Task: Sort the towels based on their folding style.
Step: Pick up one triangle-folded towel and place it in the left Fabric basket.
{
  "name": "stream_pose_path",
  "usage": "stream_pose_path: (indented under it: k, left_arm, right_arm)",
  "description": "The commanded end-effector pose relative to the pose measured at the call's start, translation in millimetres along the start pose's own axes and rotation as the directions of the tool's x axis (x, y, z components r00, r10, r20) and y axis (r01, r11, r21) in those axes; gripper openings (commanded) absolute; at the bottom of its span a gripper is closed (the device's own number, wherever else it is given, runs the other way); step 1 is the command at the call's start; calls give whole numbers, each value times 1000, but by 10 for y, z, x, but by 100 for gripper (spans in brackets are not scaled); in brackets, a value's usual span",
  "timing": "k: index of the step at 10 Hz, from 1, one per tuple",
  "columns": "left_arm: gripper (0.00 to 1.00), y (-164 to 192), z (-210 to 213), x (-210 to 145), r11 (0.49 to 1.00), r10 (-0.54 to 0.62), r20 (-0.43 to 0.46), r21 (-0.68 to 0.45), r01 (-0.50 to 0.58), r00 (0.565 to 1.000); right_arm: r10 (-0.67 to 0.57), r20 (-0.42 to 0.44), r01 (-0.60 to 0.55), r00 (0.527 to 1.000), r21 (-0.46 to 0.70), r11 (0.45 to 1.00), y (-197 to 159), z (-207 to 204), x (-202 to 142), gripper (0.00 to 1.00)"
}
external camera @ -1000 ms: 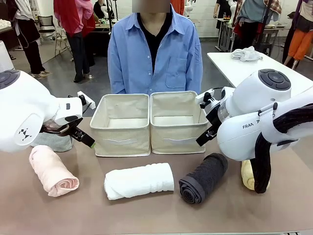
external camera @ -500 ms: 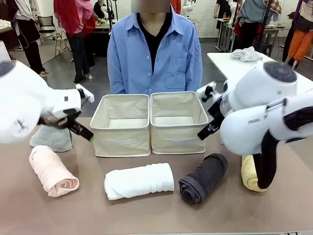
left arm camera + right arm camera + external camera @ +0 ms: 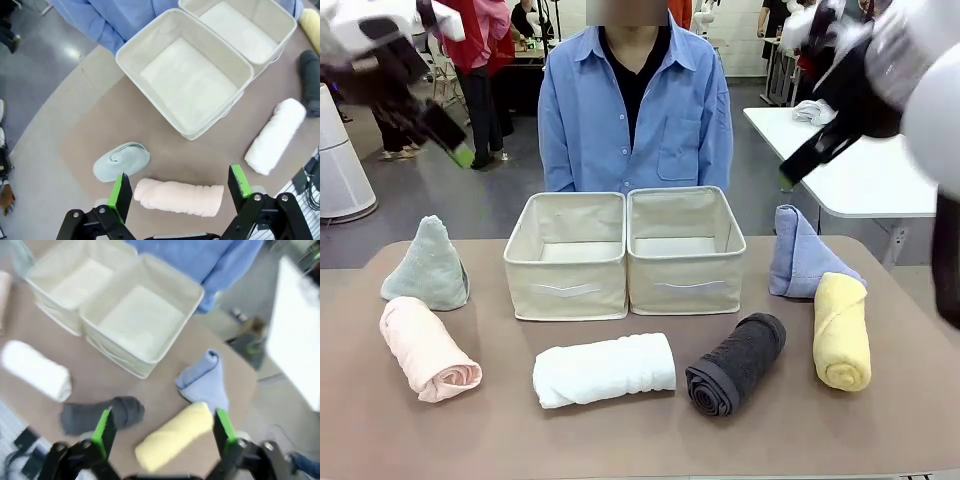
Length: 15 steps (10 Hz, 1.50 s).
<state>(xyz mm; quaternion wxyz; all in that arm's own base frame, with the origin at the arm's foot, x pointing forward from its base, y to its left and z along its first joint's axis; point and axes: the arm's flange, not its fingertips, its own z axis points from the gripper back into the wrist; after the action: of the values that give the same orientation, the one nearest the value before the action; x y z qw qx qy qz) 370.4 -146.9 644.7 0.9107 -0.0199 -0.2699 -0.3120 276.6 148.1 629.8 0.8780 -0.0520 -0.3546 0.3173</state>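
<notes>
Rising high, I'm holding both claws spread: left claw (image 3: 179,187) over the pink roll (image 3: 179,198) left of the bins (image 3: 566,285), right claw (image 3: 163,426) over the yellow roll (image 3: 172,436) right of them; nothing's binned, so descending comes next.

front: level, facing person (image 3: 635,110) across table (image 3: 620,440) | 2 wrist views: high, looking down | shared: bins (image 3: 570,280)

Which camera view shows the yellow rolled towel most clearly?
The front view: the yellow rolled towel lies sharp and whole, with its spiral end visible. The right wrist view shows it from above but blurred. The left wrist view catches one end at the picture's edge.
</notes>
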Motion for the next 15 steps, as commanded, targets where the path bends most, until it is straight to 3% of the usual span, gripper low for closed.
stream_pose_path:
  k: [1, 3, 4, 9, 10, 11, 12, 14, 15]
  left_arm:
    - [100, -36, 172, 91, 998, -40, -30, 38, 42, 999]
    - [100, -47, 248, 34, 998, -49, -33, 34, 50, 998]
    - [100, -73, 289, 126, 1000, -25, -10, 17, 25, 1000]
    - [100, -79, 297, 122, 1000, -24, -18, 18, 25, 1000]
    - [100, 252, 222, 143, 982, -81, -44, -176, 72, 996]
    - [100, 569, 141, 161, 962, -101, -5, -256, 96, 995]
    - [100, 876, 36, 132, 899, -156, 35, -409, 157, 987]
    - [100, 1618, -127, -32, 773, -110, 213, -595, 218, 971]
    - [100, 1877, -167, -180, 744, -55, 285, -627, 229, 957]
  right_arm:
    - [7, 7, -7, 1000, -52, 999, 116, 402, 143, 100]
    - [-19, 42, 22, 999, -83, 996, 118, 562, 140, 100]
    - [14, 35, -13, 999, -34, 999, 91, 602, 141, 100]
    - [14, 35, -13, 999, -34, 999, 91, 602, 141, 100]
    - [7, 37, -5, 999, -36, 999, 106, 634, 154, 100]
    - [69, 27, -72, 997, 177, 982, -231, 551, 161, 100]
    - [94, 40, -102, 995, 353, 930, -562, 427, 139, 100]
    - [-39, 122, -41, 992, 591, 806, -1387, 71, -58, 100]
    - [-120, 160, -20, 980, 673, 739, -1740, -91, -249, 100]
